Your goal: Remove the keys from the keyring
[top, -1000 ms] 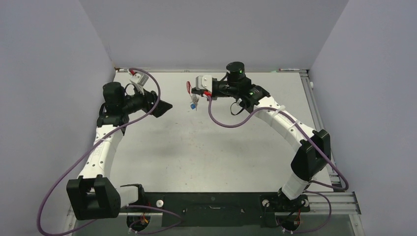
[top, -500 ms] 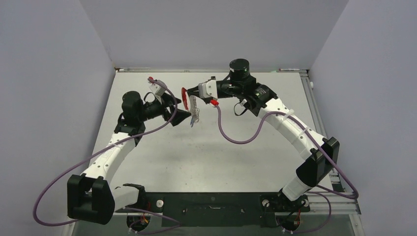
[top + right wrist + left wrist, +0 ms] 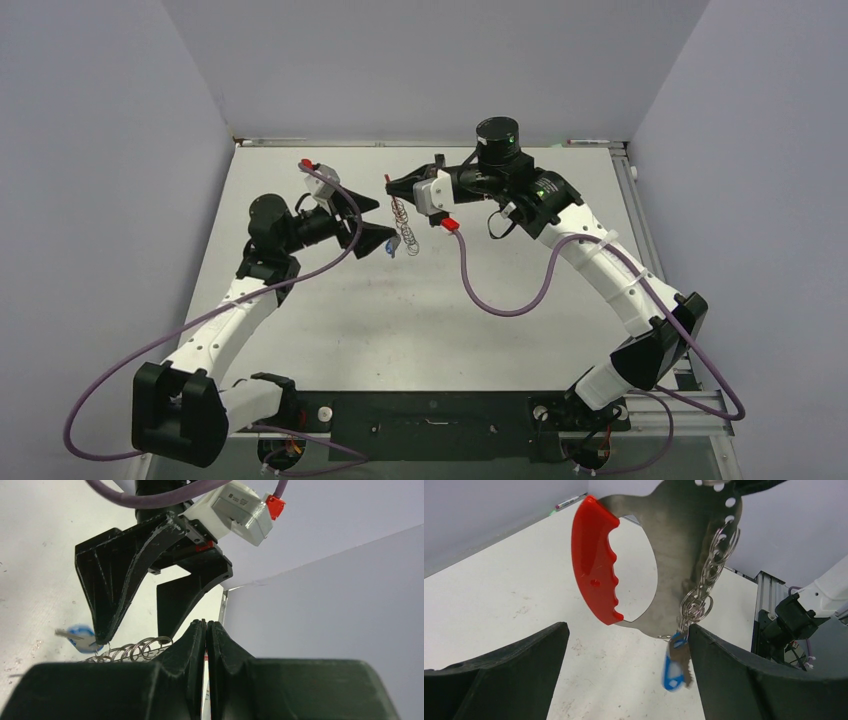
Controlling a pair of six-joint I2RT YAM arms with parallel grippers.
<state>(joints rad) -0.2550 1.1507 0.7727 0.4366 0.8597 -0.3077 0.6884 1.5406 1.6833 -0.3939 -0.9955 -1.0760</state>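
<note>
My right gripper (image 3: 392,184) (image 3: 206,626) is shut on the thin edge of the keyring and holds it in the air above the table. In the left wrist view the keyring shows a red ridged grip (image 3: 594,565) on a silver plate (image 3: 676,545), with a row of wire loops (image 3: 706,575) (image 3: 403,224) hanging from it. A blue-headed key with a silver key (image 3: 675,661) (image 3: 390,250) dangles from the lowest loop. My left gripper (image 3: 378,222) (image 3: 629,672) is open. The lower end of the keyring and the keys hang between its fingers, close to the right finger (image 3: 749,680).
The white table (image 3: 430,310) lies below, scuffed in places. Grey walls stand at the back and sides. An aluminium rail (image 3: 635,200) runs along the table's right edge. Purple cables (image 3: 500,300) loop from both wrists.
My left arm has swung right until its open jaws flank the hanging keys. My right gripper has turned the keyring, so the loops and keys now hang down toward the left gripper.
</note>
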